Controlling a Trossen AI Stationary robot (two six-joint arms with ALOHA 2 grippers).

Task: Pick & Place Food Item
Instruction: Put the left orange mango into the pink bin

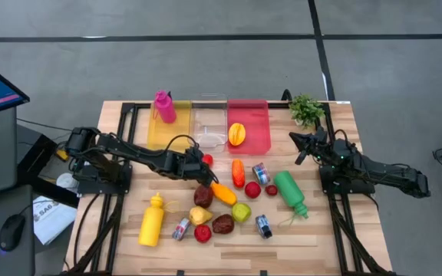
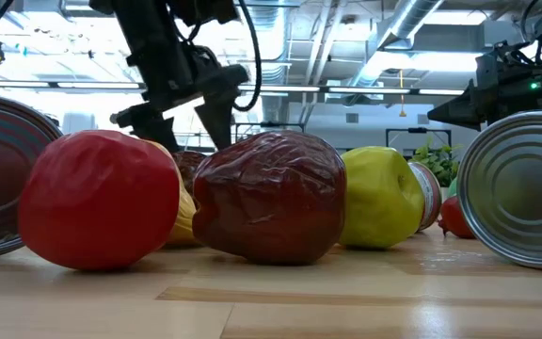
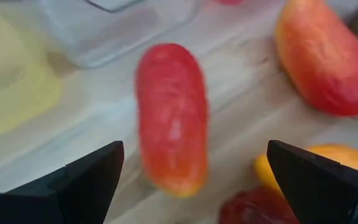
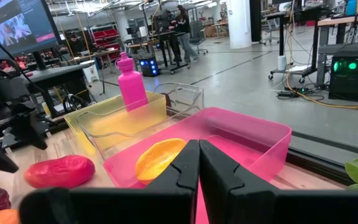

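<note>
Two fingers spread wide on left gripper [image 3: 191, 180], framing red pepper [image 3: 171, 115] near clear bin [image 1: 209, 126]; overhead hides most of it. Right gripper [image 4: 199, 171] clenched.

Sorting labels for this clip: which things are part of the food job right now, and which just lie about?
In the job: left pincer, open, at the red-orange fruit; pink bin holding a mango.
Lying about: yellow bottle, green bottle, pink bottle, plant, cans; right pincer, shut.

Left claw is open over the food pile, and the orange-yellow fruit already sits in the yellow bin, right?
Not quite. The orange-yellow fruit sits in the pink bin, not the yellow bin, as the high view shows. The left claw is indeed open over the pile.
</note>
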